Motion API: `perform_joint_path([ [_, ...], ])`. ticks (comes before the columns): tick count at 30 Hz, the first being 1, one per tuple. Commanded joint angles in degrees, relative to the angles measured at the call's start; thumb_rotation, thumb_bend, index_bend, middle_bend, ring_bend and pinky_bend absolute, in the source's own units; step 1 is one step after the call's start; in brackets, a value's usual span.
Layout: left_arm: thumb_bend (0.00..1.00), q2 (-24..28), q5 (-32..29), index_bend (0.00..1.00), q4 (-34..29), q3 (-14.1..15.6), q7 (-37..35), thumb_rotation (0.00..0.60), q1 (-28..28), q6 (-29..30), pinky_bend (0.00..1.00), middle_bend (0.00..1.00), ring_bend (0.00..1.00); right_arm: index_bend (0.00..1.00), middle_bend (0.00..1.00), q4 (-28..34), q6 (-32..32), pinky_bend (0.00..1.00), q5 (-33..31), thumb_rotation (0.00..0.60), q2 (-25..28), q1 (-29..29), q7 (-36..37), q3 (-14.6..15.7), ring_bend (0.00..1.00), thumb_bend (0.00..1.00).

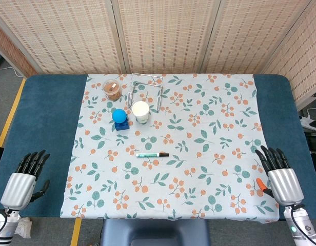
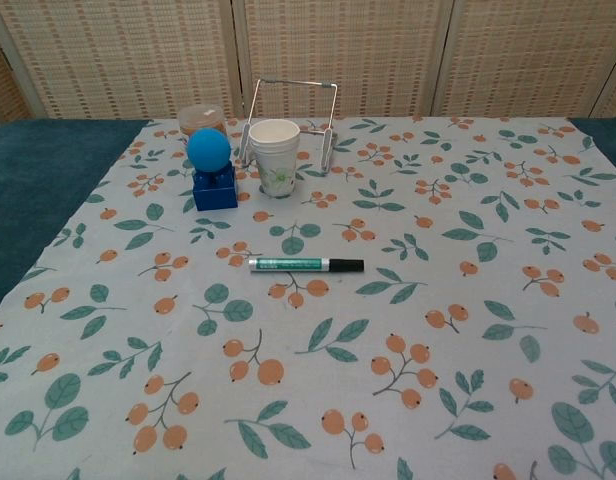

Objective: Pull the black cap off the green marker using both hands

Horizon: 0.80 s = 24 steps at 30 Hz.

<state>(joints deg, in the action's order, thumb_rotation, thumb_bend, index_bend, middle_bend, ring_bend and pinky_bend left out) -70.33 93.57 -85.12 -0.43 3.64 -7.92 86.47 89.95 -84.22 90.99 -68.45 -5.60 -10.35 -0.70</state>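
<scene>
The green marker [image 1: 150, 155] lies flat near the middle of the patterned cloth, its black cap [image 1: 163, 155] pointing right. The chest view shows the same green marker [image 2: 288, 265] and black cap [image 2: 347, 265] on the cloth. My left hand [image 1: 23, 180] hovers over the table's front left corner, fingers apart, holding nothing. My right hand [image 1: 280, 175] is at the front right edge of the cloth, fingers spread and empty. Both hands are far from the marker. Neither hand shows in the chest view.
Behind the marker stand a white paper cup [image 1: 140, 111], a blue ball on a blue block [image 1: 120, 118], a brown-filled clear cup [image 1: 112, 89] and a wire rack [image 1: 147, 88]. The cloth [image 1: 209, 154] covers a blue table [image 1: 45, 118].
</scene>
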Motion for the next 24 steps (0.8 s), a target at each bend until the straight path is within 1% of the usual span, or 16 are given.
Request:
perform_joint_path([
  [1,0.41,-0.15,-0.12,0.0,-0.33,0.07,0.87,0.6,-0.21,-0.46,0.08,0.0,0.0,0.0,0.0,0.09,-0.22,0.0,0.06,0.6,-0.01,0.11,-0.4,0.02,0.0,0.19],
  [4,0.41,-0.36,0.42,0.0,-0.75,0.41,1.37,0.6,-0.86,-1.49,0.09,0.0,0.0,0.0,0.0,-0.23,-0.01,0.0,-0.42,0.6,-0.19,0.07,-0.82,-0.19,0.0,0.19],
  [6,0.41,-1.15,1.38,0.0,-0.8,0.85,1.48,0.6,-1.42,-2.13,0.12,0.0,0.0,0.0,0.0,-0.42,0.38,0.0,-0.99,0.6,-0.45,-0.03,-0.88,-0.37,0.0,0.19],
  [7,0.41,-2.3,1.91,0.0,-0.6,0.98,1.94,0.6,-1.78,-2.44,0.18,0.0,0.0,0.0,0.0,-0.82,0.62,0.0,-1.32,0.6,-0.71,-0.12,-1.18,-0.51,0.0,0.19],
  [8,0.42,-3.63,1.9,0.0,-0.31,0.8,3.06,0.6,-2.02,-2.69,0.3,0.03,0.06,0.0,0.0,-1.12,0.83,0.0,-1.83,0.6,-1.0,-0.13,-1.57,-0.67,0.0,0.19],
  [9,0.43,-6.0,1.54,0.03,0.28,0.2,5.51,0.6,-2.45,-3.11,0.44,0.08,0.16,0.0,0.0,-1.41,1.08,0.0,-3.08,0.6,-1.53,-0.04,-2.59,-1.11,0.0,0.19],
  [11,0.44,-9.95,1.23,0.09,1.97,-0.43,10.1,0.6,-3.57,-4.69,0.7,0.21,0.4,0.0,0.0,-1.7,1.63,0.0,-5.54,0.6,-2.38,0.03,-5.3,-1.98,0.0,0.19],
  [12,0.44,-11.71,1.33,0.12,2.79,-0.5,12.28,0.6,-4.27,-5.74,0.77,0.24,0.47,0.0,0.0,-1.72,1.82,0.0,-6.49,0.6,-2.78,-0.04,-6.27,-2.42,0.0,0.19],
  [13,0.44,-13.93,1.46,0.13,3.66,-0.63,14.33,0.6,-5.24,-7.07,0.81,0.26,0.53,0.0,0.0,-1.71,2.03,0.0,-7.34,0.6,-3.22,-0.2,-6.86,-2.91,0.0,0.19],
  [14,0.44,-15.53,1.38,0.15,4.14,-0.8,15.4,0.6,-5.92,-8.0,0.84,0.28,0.58,0.0,0.0,-1.74,2.07,0.0,-7.79,0.6,-3.51,-0.31,-7.15,-3.24,0.0,0.19],
  [17,0.44,-20.32,1.16,0.16,5.63,-1.89,19.27,0.6,-8.31,-10.53,0.91,0.3,0.67,0.0,0.0,-2.59,2.12,0.0,-8.42,0.6,-4.61,-0.7,-8.59,-3.77,0.0,0.19],
  [21,0.44,-25.86,0.93,0.17,7.4,-3.74,23.56,0.6,-11.35,-12.59,0.94,0.31,0.71,0.0,0.0,-3.98,2.08,0.0,-8.76,0.6,-6.3,-1.15,-10.07,-4.13,0.0,0.19],
  [24,0.44,-29.88,0.25,0.12,9.33,-5.12,26.42,0.6,-13.72,-14.46,0.95,0.28,0.72,0.0,0.0,-4.45,-0.11,0.0,-8.04,0.6,-7.68,-0.91,-11.04,-4.62,0.0,0.19],
])
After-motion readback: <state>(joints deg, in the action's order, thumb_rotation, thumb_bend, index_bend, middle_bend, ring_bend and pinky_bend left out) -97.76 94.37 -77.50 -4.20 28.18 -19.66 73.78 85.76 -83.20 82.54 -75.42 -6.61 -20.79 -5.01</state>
